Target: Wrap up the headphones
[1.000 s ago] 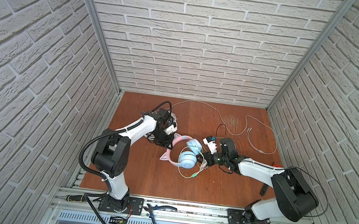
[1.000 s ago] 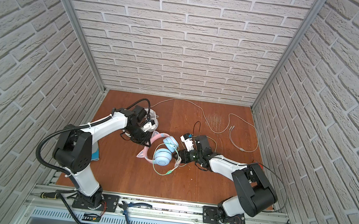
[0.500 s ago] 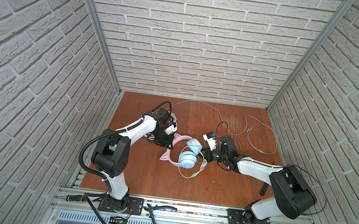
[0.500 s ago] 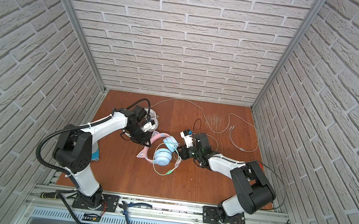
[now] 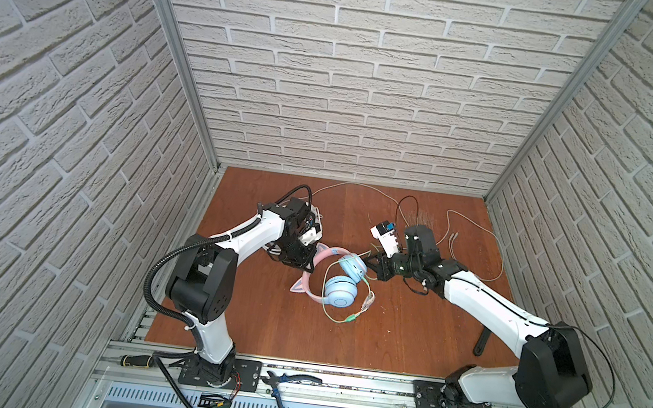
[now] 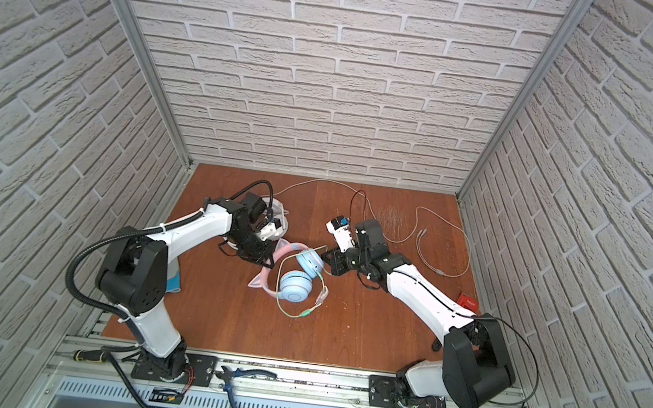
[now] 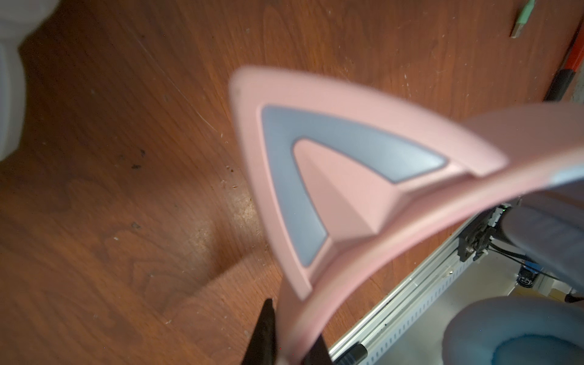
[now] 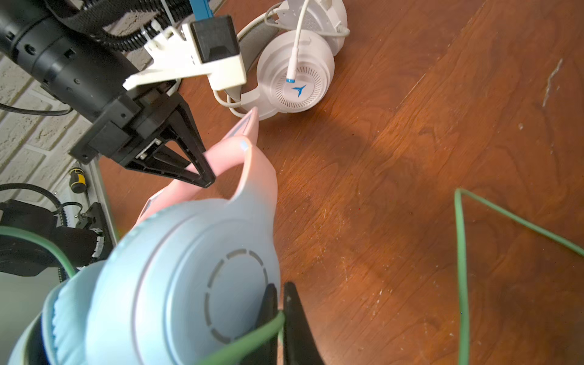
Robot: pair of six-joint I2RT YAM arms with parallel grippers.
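The pink cat-ear headphones (image 5: 342, 292) are sitting near the middle of the wooden table (image 5: 260, 327), and both arms are working at them. The left gripper (image 8: 205, 180) is clamping its jaws tight on the pink headband, just beside one cat ear (image 7: 316, 177). The right gripper (image 8: 279, 313) is pressing up against the pair's outer light-blue cup (image 8: 196, 278). Its jaws are pinched nearly together on the green cable (image 8: 461, 268), which is passing between the fingertips. From there the cable is looping loosely around the pink headphones' other cup, with its green plug (image 5: 351, 320) lying just beside that cup. The white headphones (image 8: 297, 76) are resting close behind the pink pair's cat ear – apart from it, with their white cable (image 8: 297, 41) trailing away.
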